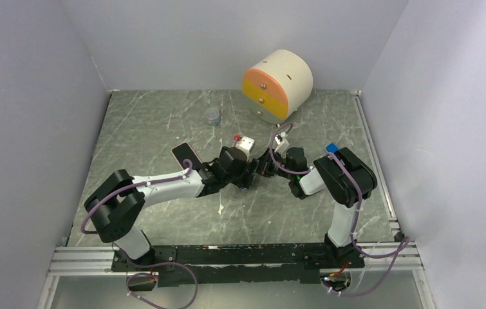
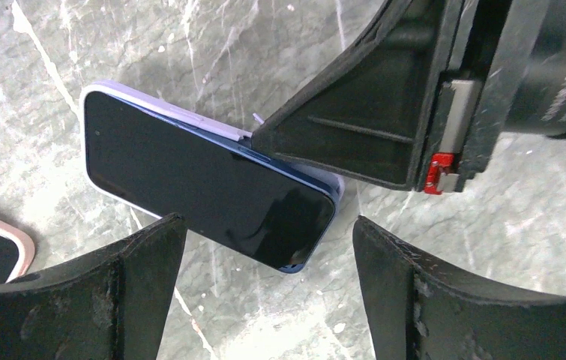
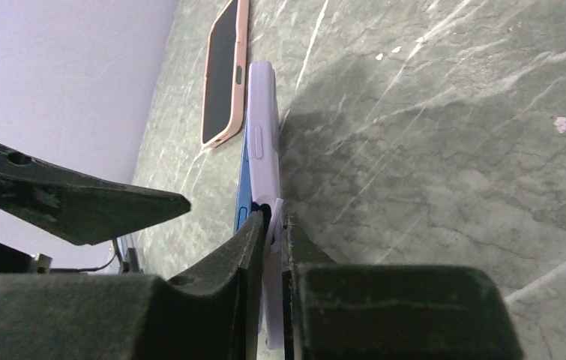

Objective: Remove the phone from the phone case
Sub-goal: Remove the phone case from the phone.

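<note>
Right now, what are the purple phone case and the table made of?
The phone case looks like soft silicone or rubbery plastic, matte lilac: its edge bends where pinched. The table looks like grey-green marble with white veins and faint sheen, maybe printed.

**Table layout: phone at centre, between your two grippers**

You have the phone (image 2: 205, 187) in its case (image 3: 265, 135) at the middle of the table (image 1: 150, 122). Your right gripper (image 3: 272, 225) pinches the case's edge. Your left gripper (image 2: 268, 225) straddles the phone's corner without touching it. A second phone (image 1: 185, 154) lies just to the left. Behind stand a jar (image 1: 212, 116) and, rearmost right, a drawer unit (image 1: 277, 84).
</note>
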